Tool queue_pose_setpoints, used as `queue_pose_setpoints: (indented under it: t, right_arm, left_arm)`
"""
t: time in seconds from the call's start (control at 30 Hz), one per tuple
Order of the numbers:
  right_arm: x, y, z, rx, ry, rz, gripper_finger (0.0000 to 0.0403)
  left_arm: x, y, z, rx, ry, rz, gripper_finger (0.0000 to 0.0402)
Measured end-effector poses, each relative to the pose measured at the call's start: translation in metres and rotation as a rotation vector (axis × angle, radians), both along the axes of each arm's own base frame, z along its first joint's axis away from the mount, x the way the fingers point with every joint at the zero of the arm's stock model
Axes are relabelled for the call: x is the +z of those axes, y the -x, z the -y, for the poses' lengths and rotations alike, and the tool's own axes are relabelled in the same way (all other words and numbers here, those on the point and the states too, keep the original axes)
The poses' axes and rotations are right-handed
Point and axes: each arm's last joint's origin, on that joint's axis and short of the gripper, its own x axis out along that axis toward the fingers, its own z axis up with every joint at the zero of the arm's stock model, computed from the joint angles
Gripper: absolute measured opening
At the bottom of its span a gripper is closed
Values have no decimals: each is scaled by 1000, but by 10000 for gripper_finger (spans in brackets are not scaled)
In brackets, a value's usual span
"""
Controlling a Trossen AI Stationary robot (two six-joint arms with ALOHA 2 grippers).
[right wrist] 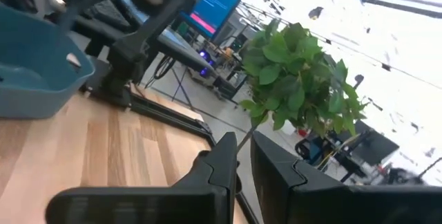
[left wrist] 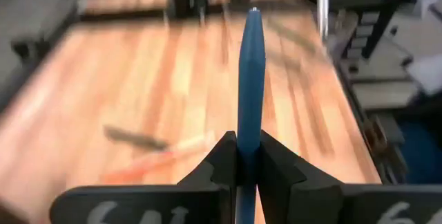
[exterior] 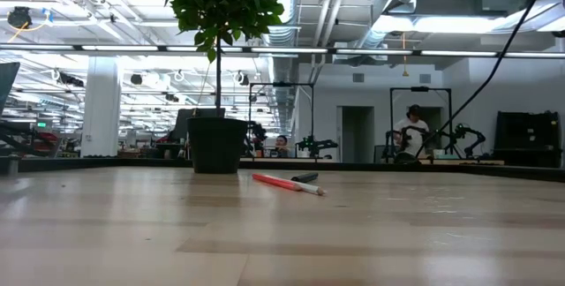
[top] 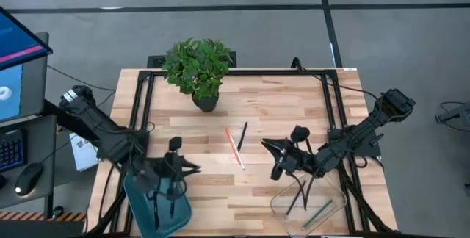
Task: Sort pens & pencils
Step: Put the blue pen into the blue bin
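Jaws of the left gripper point(left wrist: 249, 156) are clamped on a blue pen point(left wrist: 250, 79), held up beside the teal bin point(top: 139, 194) at the table's front-left. Right gripper point(right wrist: 244, 156) jaws stand nearly closed and empty, beside the clear tray point(top: 283, 203). An orange-red pencil point(top: 233, 147) and a black pen point(top: 241, 136) lie mid-table near the potted plant point(top: 197, 67).

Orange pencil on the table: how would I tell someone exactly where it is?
Start at the potted plant at the table's far edge. Come toward the middle of the table, where two sticks lie side by side. The orange pencil is the longer one, left of the black pen.
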Motion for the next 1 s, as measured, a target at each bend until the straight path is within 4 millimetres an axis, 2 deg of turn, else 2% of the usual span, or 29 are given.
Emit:
queue_pose_setpoints:
  t: [0.33, 0.5, 0.7, 0.87, 1.0]
  right_arm:
    - [0, -7, 12, -42, -68, 32, 66]
    - [0, -7, 13, -45, -68, 32, 66]
    - [0, -8, 14, -51, -68, 33, 66]
    - [0, -8, 14, -51, -68, 33, 66]
    - [0, -8, 14, -51, -68, 33, 66]
  left_arm:
    - [-34, 40, 11, 56, 155, -319, 17]
    - [-49, 56, 26, -57, 279, -479, 17]
    - [-56, 69, 31, -20, 346, -552, 19]
    - [-57, 70, 28, 39, 342, -541, 25]
    - [-57, 70, 28, 72, 368, -538, 45]
